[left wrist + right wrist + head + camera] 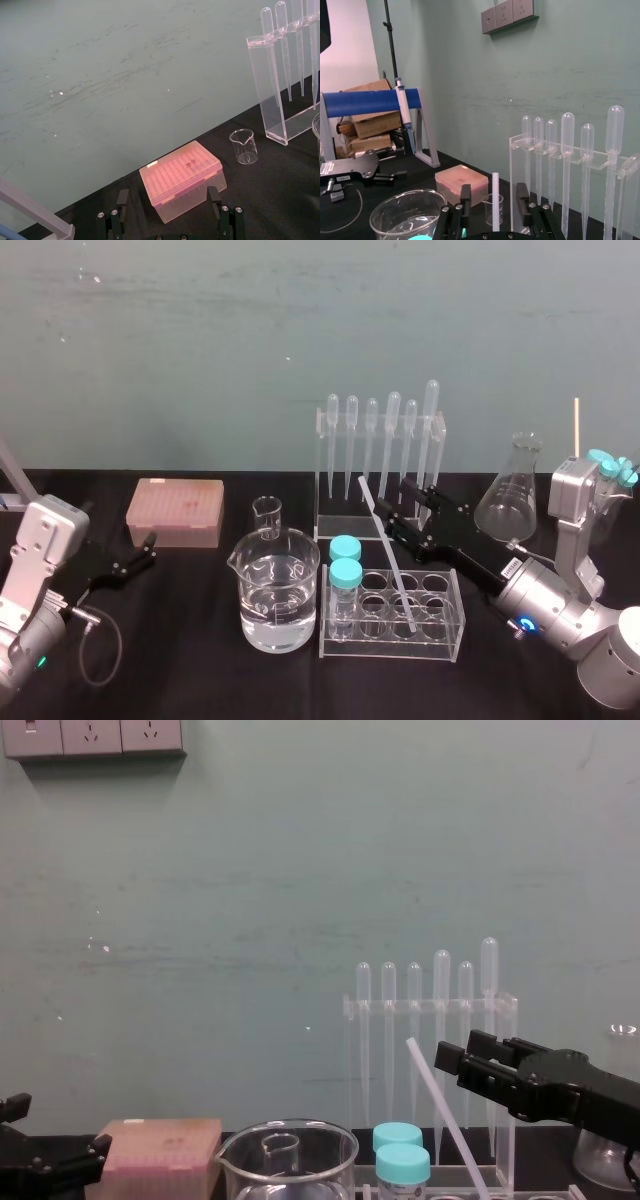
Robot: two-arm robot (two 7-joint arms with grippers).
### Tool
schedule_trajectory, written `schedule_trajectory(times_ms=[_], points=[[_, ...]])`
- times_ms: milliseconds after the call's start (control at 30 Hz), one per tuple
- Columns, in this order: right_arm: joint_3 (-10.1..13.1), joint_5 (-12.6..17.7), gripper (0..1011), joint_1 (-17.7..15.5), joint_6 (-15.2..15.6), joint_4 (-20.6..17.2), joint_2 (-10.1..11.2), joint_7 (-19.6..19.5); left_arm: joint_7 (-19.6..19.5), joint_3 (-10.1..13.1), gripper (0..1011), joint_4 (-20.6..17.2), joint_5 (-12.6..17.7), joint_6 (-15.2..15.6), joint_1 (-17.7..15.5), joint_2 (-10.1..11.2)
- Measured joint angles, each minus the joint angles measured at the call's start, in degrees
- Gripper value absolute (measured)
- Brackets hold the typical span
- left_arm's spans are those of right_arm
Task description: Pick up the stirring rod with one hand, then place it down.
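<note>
The stirring rod (385, 545) is a thin whitish stick leaning to the upper left, its lower end standing in a hole of the clear tube rack (455, 640). My right gripper (397, 508) reaches in from the right at the rod's upper half. In the right wrist view the rod (495, 200) stands upright between the two black fingers (465, 200), with a gap on each side, so the right gripper (493, 188) is open around it. The chest view has the rod (445, 1110) just left of the right gripper (455, 1065). My left gripper (140, 555) is parked at the left, open and holding nothing.
A water-filled beaker (278, 590) and a small beaker (267, 517) stand left of the rack. Two teal-capped tubes (345, 575) sit in the rack's left end. A pipette stand (380, 455) is behind, a conical flask (512, 495) at the right, and a pink tip box (175, 512) at the left.
</note>
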Motion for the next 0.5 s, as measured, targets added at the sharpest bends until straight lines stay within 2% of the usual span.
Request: schedule_trajectory(times_ms=[133, 167, 267, 300, 400, 467, 500], points=[[0.0, 0.01, 660, 0.0, 0.0, -0.02, 0.0, 0.0, 0.0, 0.0, 1000, 0.0, 0.0, 0.0, 0.0, 0.0], [0.0, 0.02, 728, 0.0, 0.0, -0.02, 0.0, 0.0, 0.0, 0.0, 1000, 0.0, 0.0, 0.0, 0.0, 0.0], [0.2, -0.04, 785, -0.21, 0.23, -0.45, 0.09, -0.65, 0.0, 0.0, 1000, 0.0, 0.0, 0.0, 0.0, 0.0], [0.73, -0.28, 840, -0.69, 0.7, -1.34, 0.33, -2.16, 0.0, 0.0, 1000, 0.0, 0.0, 0.0, 0.0, 0.0], [2.03, -1.48, 893, -1.83, 1.69, -3.48, 0.85, -6.17, 0.0, 0.0, 1000, 0.0, 0.0, 0.0, 0.0, 0.0], [3.48, -3.69, 967, -3.33, 2.74, -5.78, 1.36, -11.51, 0.0, 0.0, 1000, 0.0, 0.0, 0.0, 0.0, 0.0], [3.99, -4.59, 967, -3.87, 3.15, -6.57, 1.5, -13.5, 0.0, 0.0, 1000, 0.0, 0.0, 0.0, 0.0, 0.0]])
